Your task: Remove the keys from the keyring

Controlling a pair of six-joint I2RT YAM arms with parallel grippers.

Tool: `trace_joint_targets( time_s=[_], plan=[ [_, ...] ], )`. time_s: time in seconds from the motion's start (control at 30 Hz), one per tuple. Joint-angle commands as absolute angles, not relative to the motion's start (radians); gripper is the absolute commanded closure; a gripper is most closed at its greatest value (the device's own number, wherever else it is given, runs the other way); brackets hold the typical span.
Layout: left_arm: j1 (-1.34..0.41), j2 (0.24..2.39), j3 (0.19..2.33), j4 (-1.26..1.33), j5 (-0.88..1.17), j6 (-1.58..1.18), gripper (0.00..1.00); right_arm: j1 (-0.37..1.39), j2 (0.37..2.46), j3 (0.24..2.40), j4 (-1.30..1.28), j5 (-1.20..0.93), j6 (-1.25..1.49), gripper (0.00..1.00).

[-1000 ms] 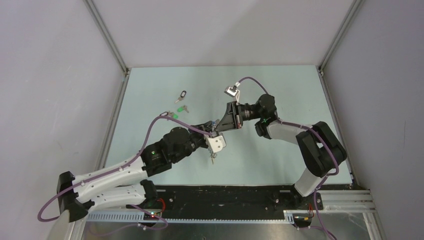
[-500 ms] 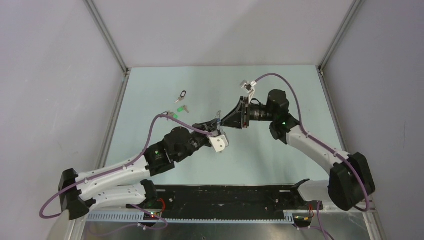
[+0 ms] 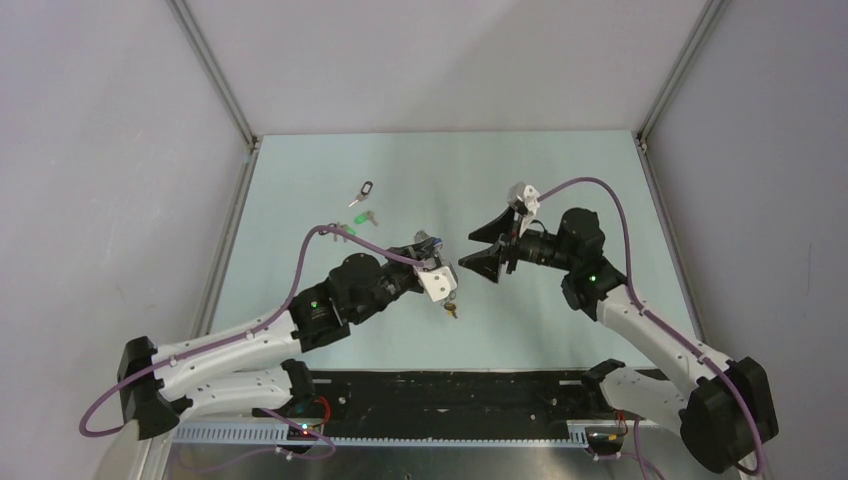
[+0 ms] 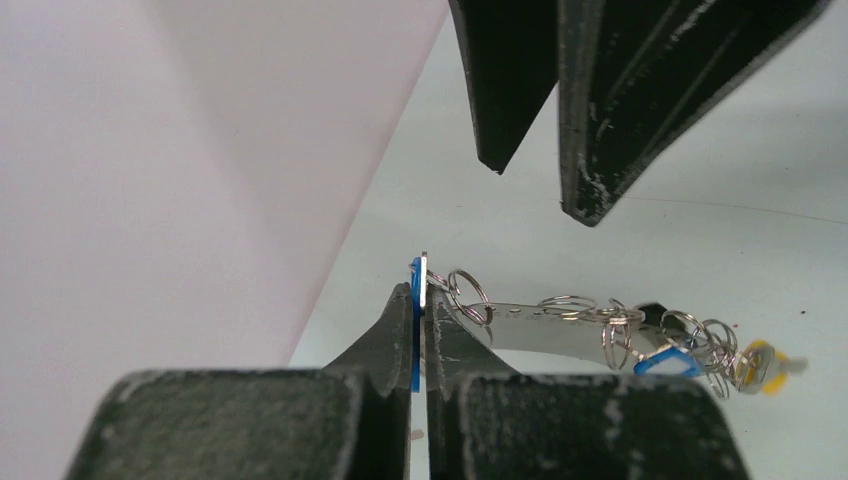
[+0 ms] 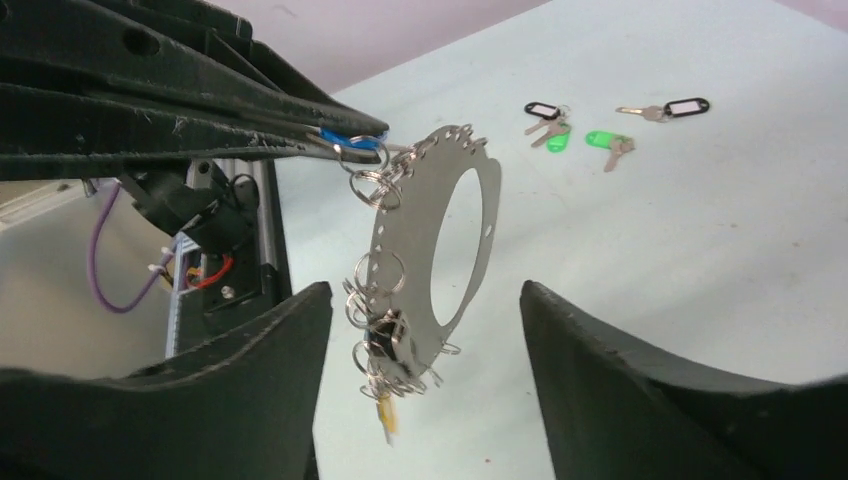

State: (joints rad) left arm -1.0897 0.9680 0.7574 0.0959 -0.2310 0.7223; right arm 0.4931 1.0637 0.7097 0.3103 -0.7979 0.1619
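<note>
Left hand (image 4: 418, 290), fingers pressed together, pinches a blue-headed key (image 5: 352, 140) at the rim of the keyring (image 5: 405, 225), a flat perforated silver ring hanging above the surface (image 3: 560, 180), fringed with split rings (image 4: 470, 295) and a yellow-headed key (image 5: 387, 412). Right hand (image 3: 468, 251), fingers spread wide and empty, faces the keyring without touching. Farther off lie loose keys (image 5: 600, 139) with green and black tags; any lettering is too small to read.

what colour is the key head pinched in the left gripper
Blue. The key head clamped in the left gripper shows best in the left wrist view.
</note>
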Motion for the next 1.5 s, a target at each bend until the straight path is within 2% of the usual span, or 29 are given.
trace_joint_targets(
  time_s=[0.0,0.1,0.13,0.3,0.4,0.5,0.77,0.93,1.47],
  plan=[
    [-1.087,0.938,0.809,0.182,-0.241,0.702,1.00,0.496,1.013,0.634,0.484,-0.723,0.119,0.19],
    [-1.088,0.933,0.807,0.182,-0.240,0.700,1.00,0.510,0.996,0.600,0.537,-0.615,0.174,0.02],
    [-1.088,0.933,0.807,0.182,-0.241,0.701,1.00,0.513,0.993,0.586,0.569,-0.583,0.200,0.01],
    [-1.088,0.930,0.807,0.182,-0.262,0.698,1.00,0.489,0.952,0.576,0.559,-0.473,0.413,0.00],
    [-1.088,0.930,0.808,0.181,-0.275,0.693,1.00,0.484,0.906,0.564,0.501,-0.409,0.453,0.01],
    [-1.088,0.938,0.815,0.182,-0.287,0.684,1.00,0.495,0.883,0.549,0.520,-0.430,0.406,0.01],
    [-1.088,0.938,0.822,0.179,-0.298,0.671,1.00,0.616,0.901,0.549,0.534,-0.387,0.253,0.12],
    [-1.089,0.935,0.824,0.172,-0.296,0.669,1.00,0.650,0.988,0.549,0.654,-0.414,0.293,0.25],
    [-1.090,0.941,0.828,0.161,-0.288,0.668,1.00,0.794,1.099,0.575,0.771,-0.254,0.215,0.33]
  ],
)
